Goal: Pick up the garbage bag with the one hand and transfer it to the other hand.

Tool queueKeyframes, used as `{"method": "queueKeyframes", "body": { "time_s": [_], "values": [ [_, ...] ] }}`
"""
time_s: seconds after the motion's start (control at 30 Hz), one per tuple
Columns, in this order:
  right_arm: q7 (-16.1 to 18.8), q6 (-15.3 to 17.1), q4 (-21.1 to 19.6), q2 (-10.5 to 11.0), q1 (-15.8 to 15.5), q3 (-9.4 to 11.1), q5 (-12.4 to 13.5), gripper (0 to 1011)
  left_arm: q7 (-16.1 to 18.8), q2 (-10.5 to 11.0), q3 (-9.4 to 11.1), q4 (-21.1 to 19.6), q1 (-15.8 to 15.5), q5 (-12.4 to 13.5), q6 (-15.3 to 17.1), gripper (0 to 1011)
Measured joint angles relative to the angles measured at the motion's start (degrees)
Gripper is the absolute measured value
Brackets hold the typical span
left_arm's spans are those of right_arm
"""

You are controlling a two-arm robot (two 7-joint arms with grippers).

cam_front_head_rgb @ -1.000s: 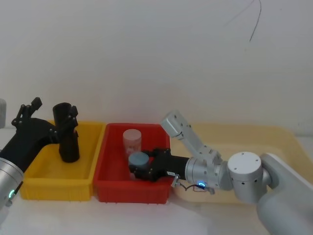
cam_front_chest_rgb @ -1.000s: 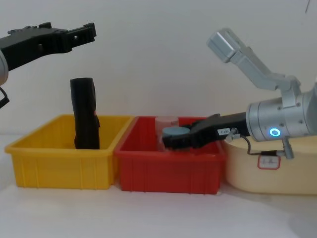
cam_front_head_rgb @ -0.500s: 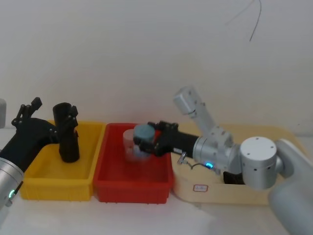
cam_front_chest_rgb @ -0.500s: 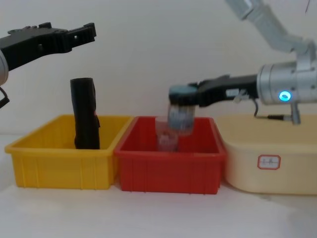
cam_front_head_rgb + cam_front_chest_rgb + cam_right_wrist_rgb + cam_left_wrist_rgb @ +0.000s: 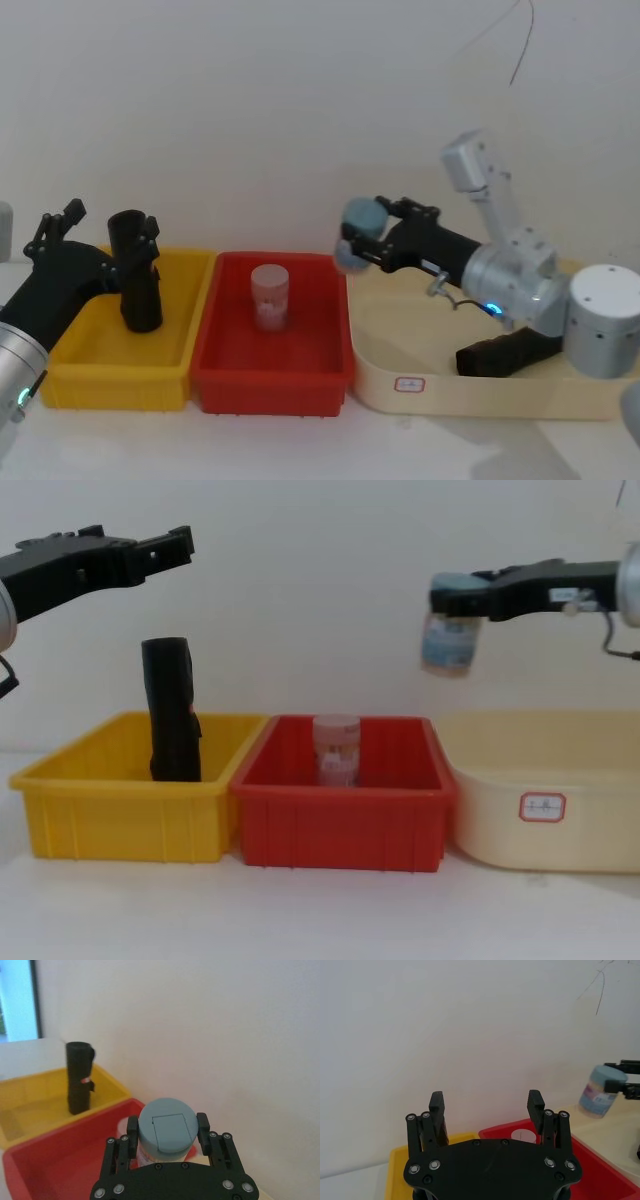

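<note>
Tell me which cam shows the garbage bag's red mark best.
Right wrist view: the garbage bag stands upright in the yellow bin, and the red mark faces that camera. The chest view shows the roll side-on with a faint red trace. The head view shows it dark, mark not discernible.

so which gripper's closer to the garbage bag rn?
Left. The left gripper hovers open just above the garbage bag in the yellow bin; the right gripper holds a blue-lidded jar over the cream tub.

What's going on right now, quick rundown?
Left hand open, above yellow bin. Tall black garbage bag roll upright there, untouched. Right hand holds blue-lidded clear jar above cream tub.
</note>
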Motion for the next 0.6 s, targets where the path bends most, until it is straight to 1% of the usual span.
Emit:
{"method": "queueKeyframes", "body": {
  "time_s": [0.1,0.23,0.43,0.6],
  "values": [
    [-1.2,1.1,-2.1,1.5,-1.9,1.6,0.7,683,0.0,0.0,0.0,0.0,0.0,0.0,0.0,1000],
    [-2.0,2.2,-3.5,2.6,-3.7,2.8,1.2,683,0.0,0.0,0.0,0.0,0.0,0.0,0.0,1000],
    [-2.7,3.9,-4.7,4.1,-6.0,3.8,2.0,683,0.0,0.0,0.0,0.0,0.0,0.0,0.0,1000],
    [-2.8,4.8,-4.9,4.9,-7.3,4.0,2.3,683,0.0,0.0,0.0,0.0,0.0,0.0,0.0,1000]
  ]
}}
